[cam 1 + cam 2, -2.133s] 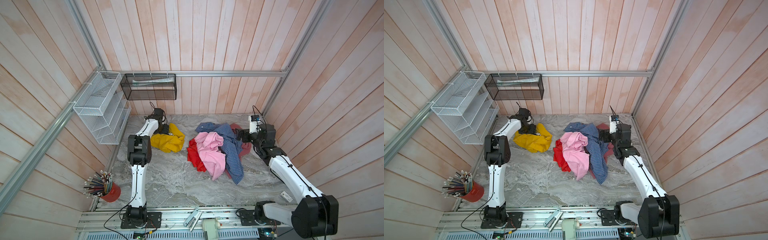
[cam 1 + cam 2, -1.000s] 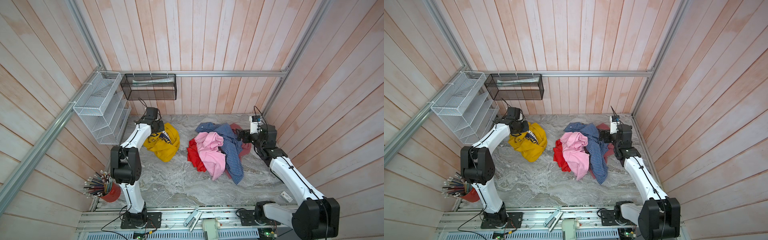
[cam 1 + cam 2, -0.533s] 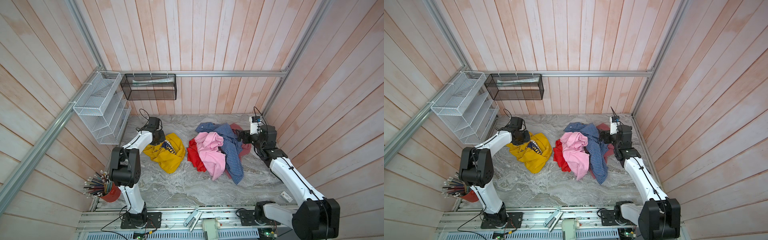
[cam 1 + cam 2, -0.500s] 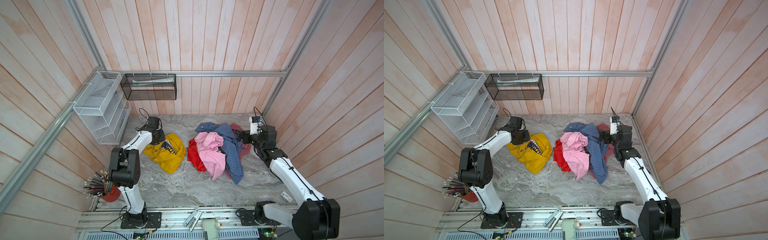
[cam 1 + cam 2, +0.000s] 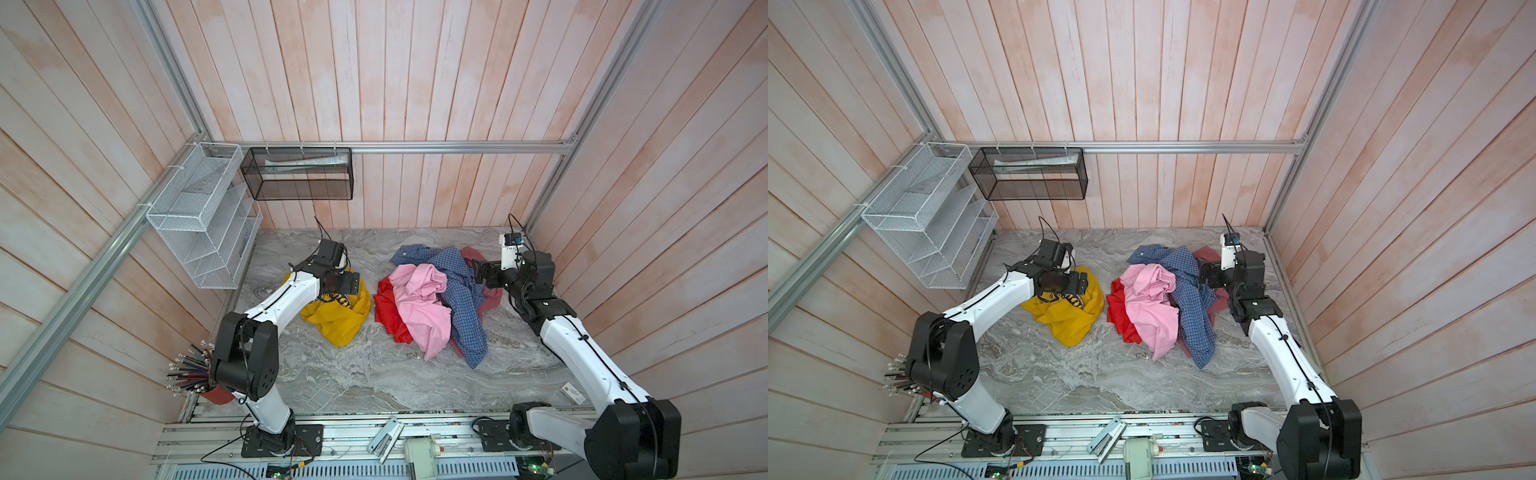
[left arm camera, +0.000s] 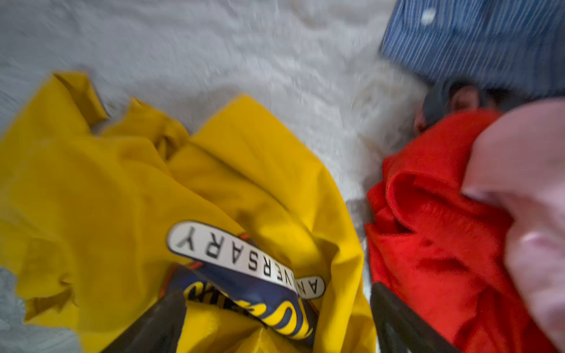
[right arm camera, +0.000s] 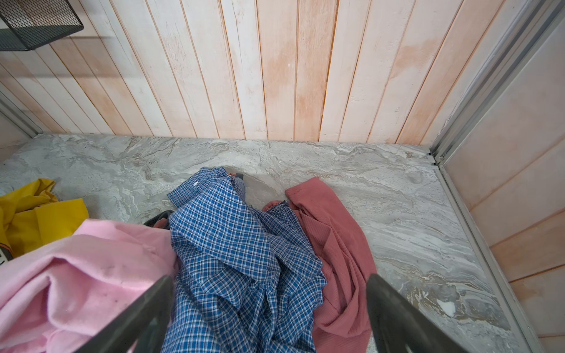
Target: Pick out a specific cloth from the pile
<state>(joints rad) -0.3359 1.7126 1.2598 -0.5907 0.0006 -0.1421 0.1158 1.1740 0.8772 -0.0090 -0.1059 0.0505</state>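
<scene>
1. Change. My left pincer (image 6: pixel 276 292) had been clenched on the cloth (image 5: pixel 338 316) a second earlier, shifting it. It had now released: in the left wrist view its jaws stood wide apart over the printed chest, grasping nothing.
2. Position. The cloth lay as a crumpled mound on the counter (image 5: pixel 374 382). It was clear of the pile (image 5: pixel 432 303), with a strip of bare counter between the two in both top views. Earlier it had lain bunched under the pincer, nearer the back wall.
3. Meaning. I judged the picking done, since the wanted garment was separated and set down. Only gripping it again and shifting it seemed left.
4. Right pincer (image 7: pixel 269 280). It was released and empty, with its jaws spread above the checked shirt (image 7: pixel 238 244) at the pile's edge, where it had hovered throughout.
5. Materials.
   - The cloth was mustard jersey in soft broad folds. Its smooth print showed a white lettered band over dark blue with yellow swirls. The wrist view was motion-blurred.
   - The pink shirt (image 5: pixel 419 299) looked thicker and slightly fuzzy, with rounded rolls.
   - The red garment (image 5: pixel 386 307) was vivid and deeply creased.
   - The checked shirt was thin woven cotton with a white button.
   - The dusty-red garment (image 7: pixel 333 244) was finely ribbed.
   - The counter was hard, with grey marble veining.
</scene>
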